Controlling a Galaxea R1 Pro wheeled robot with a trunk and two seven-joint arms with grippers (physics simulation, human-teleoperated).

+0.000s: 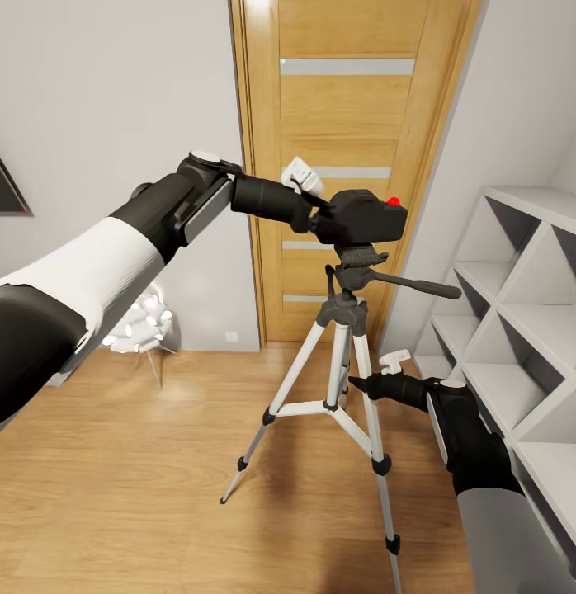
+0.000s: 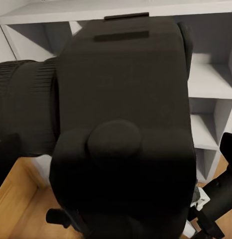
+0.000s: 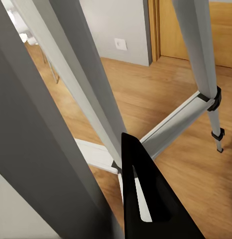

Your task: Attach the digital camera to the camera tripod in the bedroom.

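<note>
Left arm — I have it stretched forward at head height, left gripper [image 1: 317, 216] open around the digital camera [image 1: 366, 216] sitting atop the camera tripod [image 1: 342, 367] | right arm — low, right gripper [image 1: 362, 384] beside a tripod leg, jaw state unclear | wooden door [image 1: 354, 107] behind.

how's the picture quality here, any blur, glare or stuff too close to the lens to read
Head view: sharp and evenly lit, with the digital camera on the camera tripod crisp and wide-angle stretch bending the door and shelves. Left wrist view: the camera body sits so close it reads as a dark, soft mass with little detail. Right wrist view: near tripod legs loom large and soft; the floor looks clearer.
</note>
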